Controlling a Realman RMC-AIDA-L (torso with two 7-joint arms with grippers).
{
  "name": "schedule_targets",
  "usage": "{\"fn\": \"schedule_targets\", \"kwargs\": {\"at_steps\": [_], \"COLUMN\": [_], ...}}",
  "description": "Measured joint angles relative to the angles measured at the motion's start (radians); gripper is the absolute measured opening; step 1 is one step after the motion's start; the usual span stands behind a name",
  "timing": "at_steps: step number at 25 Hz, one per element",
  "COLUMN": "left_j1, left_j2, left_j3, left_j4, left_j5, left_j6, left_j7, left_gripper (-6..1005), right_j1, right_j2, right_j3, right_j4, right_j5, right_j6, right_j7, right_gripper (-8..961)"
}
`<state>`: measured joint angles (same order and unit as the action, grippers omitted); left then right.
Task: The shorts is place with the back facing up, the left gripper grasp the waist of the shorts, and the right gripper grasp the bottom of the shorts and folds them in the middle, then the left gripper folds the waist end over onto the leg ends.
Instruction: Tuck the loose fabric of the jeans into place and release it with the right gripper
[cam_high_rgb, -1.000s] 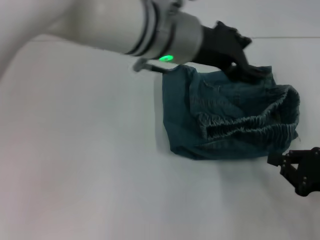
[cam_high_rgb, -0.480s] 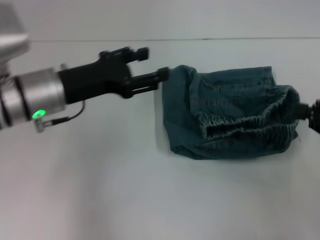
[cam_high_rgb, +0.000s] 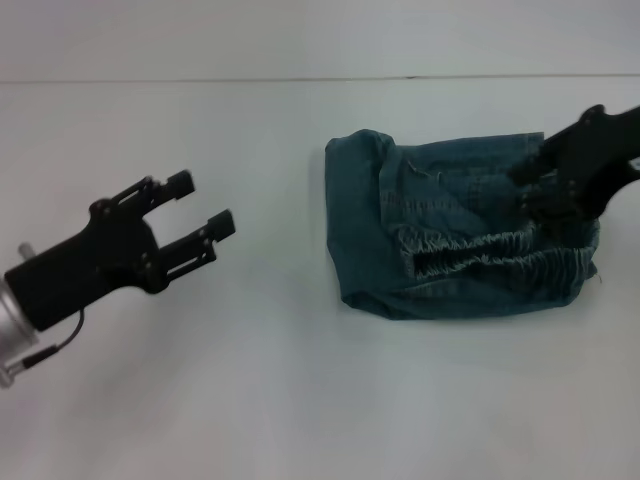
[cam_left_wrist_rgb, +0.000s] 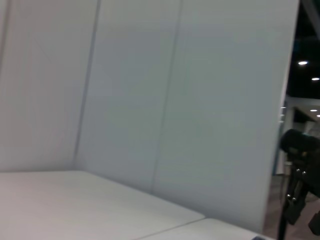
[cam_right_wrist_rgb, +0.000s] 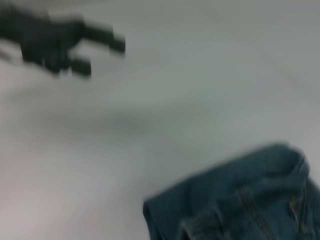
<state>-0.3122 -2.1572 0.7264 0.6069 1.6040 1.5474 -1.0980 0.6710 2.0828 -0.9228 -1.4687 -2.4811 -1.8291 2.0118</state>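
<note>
The blue denim shorts (cam_high_rgb: 450, 245) lie folded into a compact bundle on the white table, right of centre, with the frayed leg hems showing across the middle. My left gripper (cam_high_rgb: 200, 205) hovers open and empty well to the left of the shorts, clear of the cloth. Over the right end of the bundle sits my right gripper (cam_high_rgb: 528, 190), well above the cloth. The right wrist view shows one corner of the shorts (cam_right_wrist_rgb: 240, 200) and, farther off, the left gripper (cam_right_wrist_rgb: 102, 57) with its fingers spread.
The white table (cam_high_rgb: 250, 380) stretches wide around the shorts, with its back edge meeting a pale wall. In the left wrist view there are my right gripper, and wall panels and a dark hall with lights beyond the table.
My left arm has drawn back from the shorts' far left corner to the left side of the table, gripper open. The right gripper has come in from the right edge over the shorts' right end.
</note>
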Motion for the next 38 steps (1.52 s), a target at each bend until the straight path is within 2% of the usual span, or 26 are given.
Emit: {"fn": "schedule_targets", "kwargs": {"at_steps": [3, 5, 6, 9, 14, 20, 32, 38], "left_j1": [0.03, 0.044, 0.049, 0.061, 0.073, 0.079, 0.086, 0.088], "left_j2": [-0.005, -0.005, -0.006, -0.006, -0.006, -0.005, -0.002, 0.0], "left_j3": [-0.016, -0.04, -0.051, -0.074, -0.093, -0.113, -0.122, -0.131], "left_j4": [-0.003, -0.014, -0.018, -0.026, -0.03, -0.038, -0.035, -0.033], "left_j5": [0.0, 0.0, 0.0, 0.0, 0.0, 0.0, -0.001, -0.001], "left_j6": [-0.003, -0.003, -0.003, -0.001, -0.001, -0.002, -0.001, 0.0], "left_j7": [0.009, 0.015, 0.018, 0.025, 0.035, 0.036, 0.033, 0.032], "left_gripper": [768, 768, 768, 768, 768, 767, 767, 766], "right_j1": [0.087, 0.113, 0.121, 0.128, 0.118, 0.086, 0.013, 0.006], "right_j2": [0.014, 0.019, 0.022, 0.029, 0.037, 0.039, 0.034, 0.033], "right_j3": [-0.152, -0.262, -0.321, -0.491, -0.715, -0.904, -1.016, -1.034], "right_j4": [-0.004, -0.008, -0.012, -0.027, -0.03, -0.023, 0.013, 0.046], "right_j5": [-0.173, -0.221, -0.247, -0.306, -0.335, -0.444, -0.449, -0.451], "right_j6": [-0.005, 0.005, 0.016, 0.068, 0.14, 0.187, 0.362, 0.412], "right_j7": [0.08, 0.13, 0.157, 0.23, 0.336, 0.429, 0.511, 0.543], "right_gripper": [261, 356, 403, 650, 824, 819, 808, 803]}}
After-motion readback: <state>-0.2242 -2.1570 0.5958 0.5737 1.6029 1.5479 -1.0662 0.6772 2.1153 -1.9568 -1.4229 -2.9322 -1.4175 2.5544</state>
